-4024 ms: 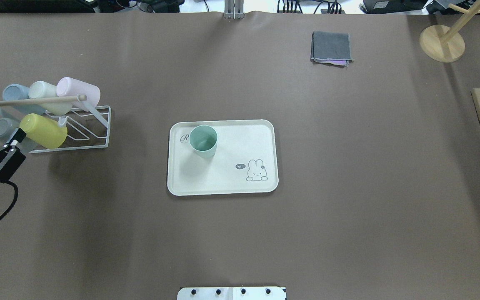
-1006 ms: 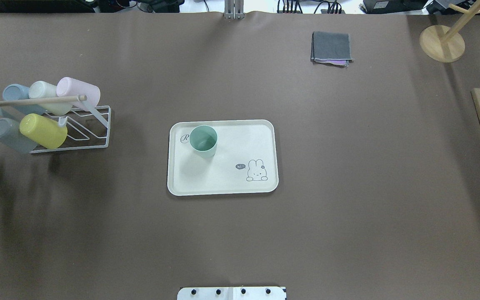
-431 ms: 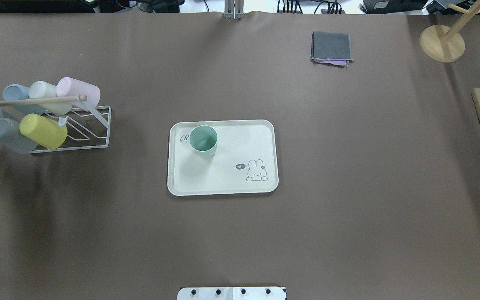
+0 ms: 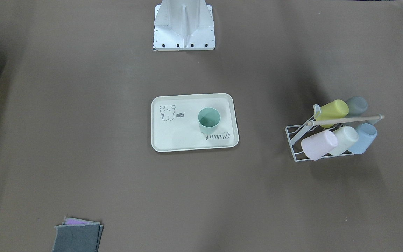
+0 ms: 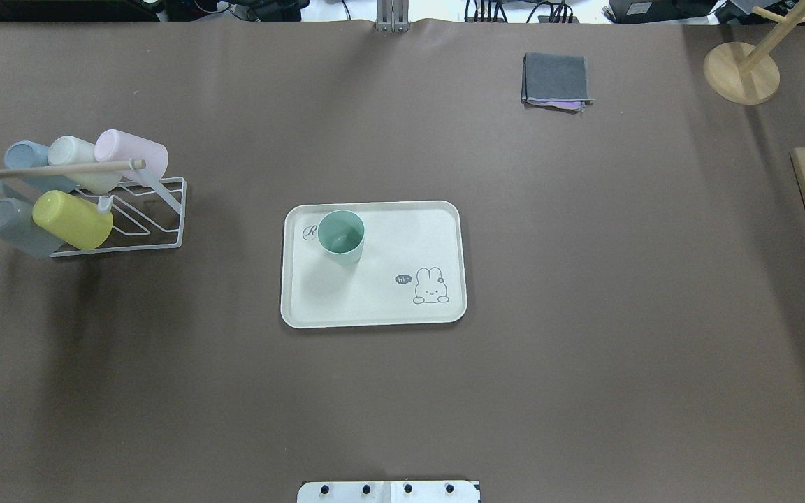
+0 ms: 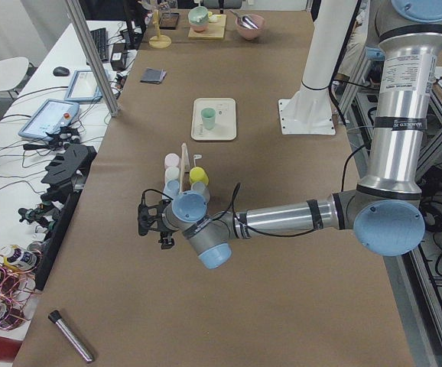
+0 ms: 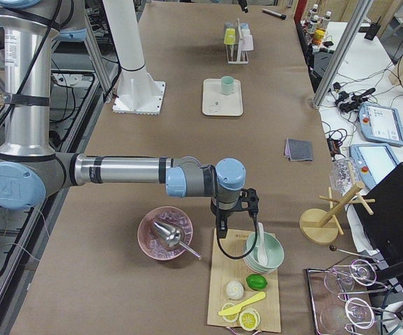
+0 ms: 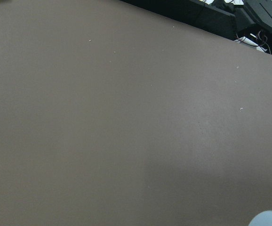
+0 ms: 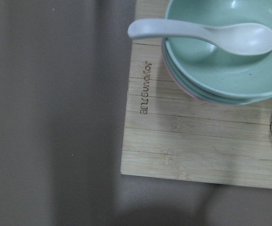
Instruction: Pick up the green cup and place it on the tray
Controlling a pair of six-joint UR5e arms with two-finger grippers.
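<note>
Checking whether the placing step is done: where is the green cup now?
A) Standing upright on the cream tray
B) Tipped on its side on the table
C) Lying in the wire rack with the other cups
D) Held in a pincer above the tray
A: in the overhead view the green cup stands with its open end up on the tray, in the corner by the script lettering.

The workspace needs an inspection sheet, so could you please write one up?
Surface: brown table cover, smooth.
Job's things: green cup upright on the tray.
Clutter: cup rack with five cups; folded grey cloth; wooden board with bowls.
Grippers: left gripper near the rack, right gripper at the board's edge; both open.
Cables: black cable at right gripper.
Surroundings: teach pendant on side bench.
</note>
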